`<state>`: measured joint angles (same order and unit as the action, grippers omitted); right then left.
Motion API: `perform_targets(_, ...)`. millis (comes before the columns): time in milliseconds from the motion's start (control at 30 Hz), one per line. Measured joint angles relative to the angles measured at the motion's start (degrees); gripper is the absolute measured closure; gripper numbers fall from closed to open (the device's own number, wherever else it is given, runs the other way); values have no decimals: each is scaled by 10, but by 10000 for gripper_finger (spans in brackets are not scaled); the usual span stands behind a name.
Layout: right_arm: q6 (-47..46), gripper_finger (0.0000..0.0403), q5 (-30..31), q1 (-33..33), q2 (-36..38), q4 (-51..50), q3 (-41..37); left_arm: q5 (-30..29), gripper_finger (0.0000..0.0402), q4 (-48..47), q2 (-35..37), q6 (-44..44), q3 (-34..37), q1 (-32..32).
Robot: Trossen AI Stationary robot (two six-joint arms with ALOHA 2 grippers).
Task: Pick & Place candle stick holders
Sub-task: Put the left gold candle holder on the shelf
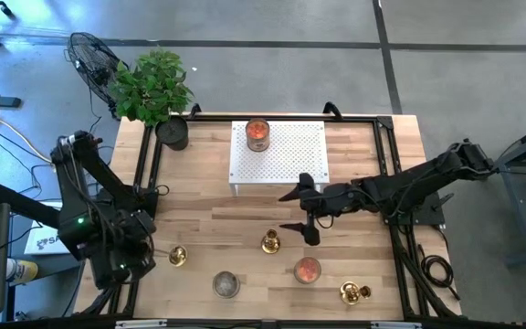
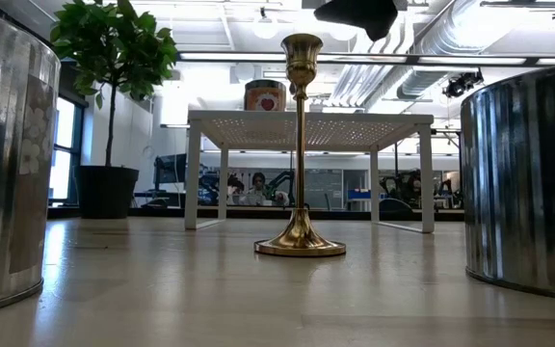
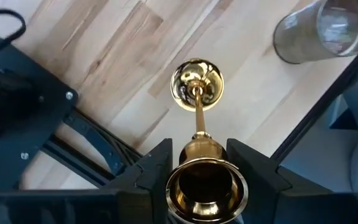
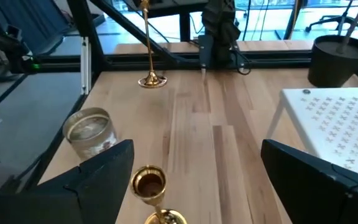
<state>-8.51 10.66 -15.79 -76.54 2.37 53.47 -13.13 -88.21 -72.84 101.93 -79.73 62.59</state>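
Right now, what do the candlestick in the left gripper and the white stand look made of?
Candlestick: apparently polished brass; gold, mirror-like reflections on cup and base. White stand: likely painted perforated metal, though plastic is possible; matte, with a regular hole pattern.

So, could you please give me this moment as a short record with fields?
left pincer: shut on the tall candlestick, near the table's left edge
right pincer: open, above the middle candlestick
third candlestick: front right, untouched
white shelf: holds one red candle jar
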Motion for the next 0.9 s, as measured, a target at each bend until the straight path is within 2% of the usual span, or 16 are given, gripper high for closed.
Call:
perform_targets(100, 14, 57, -7, 0, -9, 35, 0, -13, 267, -17, -1, -10, -20, 0)
perform_targets(200, 34, 57, -51, 0, -33, 99, 0, -39, 261, -19, 2, -32, -35, -8)
perform_targets(433, 50, 57, -119, 20, -114, 256, 1, -50, 270, -18, 2, -158, -59, -93)
perform_targets(600, 57, 57, -134, 28, -162, 258, 37, -39, 263, -19, 2, -273, -76, -173)
perform_targets(733, 60, 57, -152, 30, -189, 221, 76, -40, 264, -12, 2, -366, -102, -230)
perform_targets(900, 86, 57, -135, 31, -206, 168, 122, -39, 270, 21, 2, -476, -126, -296)
